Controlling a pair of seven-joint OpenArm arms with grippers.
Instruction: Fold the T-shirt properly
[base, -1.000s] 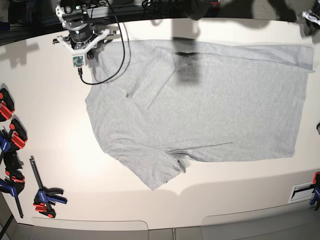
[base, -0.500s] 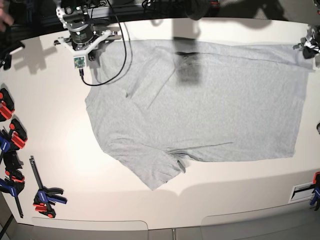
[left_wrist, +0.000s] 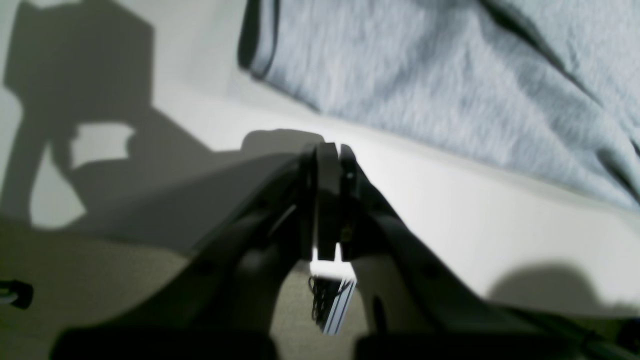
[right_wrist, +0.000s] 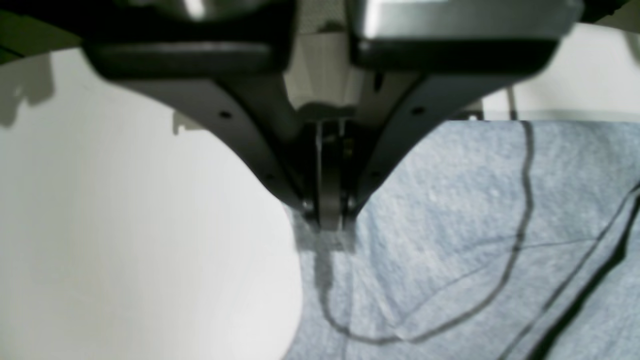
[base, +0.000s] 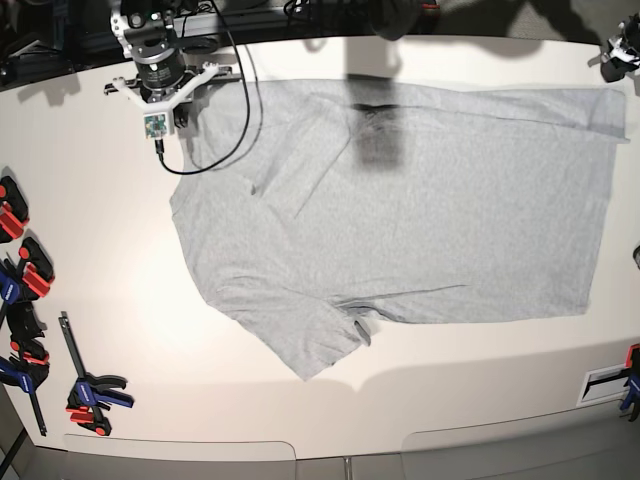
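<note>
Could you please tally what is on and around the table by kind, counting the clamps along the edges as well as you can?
T-shirt: 1
Robot grippers, right gripper and left gripper: 2
Black cable: 1
Clamps: about 6, overlapping at the edges
Total: about 10

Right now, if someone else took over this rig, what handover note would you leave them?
Left gripper: shut, holding nothing, over bare table beside the T-shirt's hem corner.
Right gripper: shut, tips at the shirt's edge; whether cloth is pinched cannot be told.
T-shirt: spread almost flat across the table, plain side up, one sleeve sticking out toward the near edge, a few creases by the collar.
Done: far side folded in, with its sleeve.
Left: the near side with its sleeve, then the other folds.
Clamps lie at the table's side, clear of the shirt.
</note>
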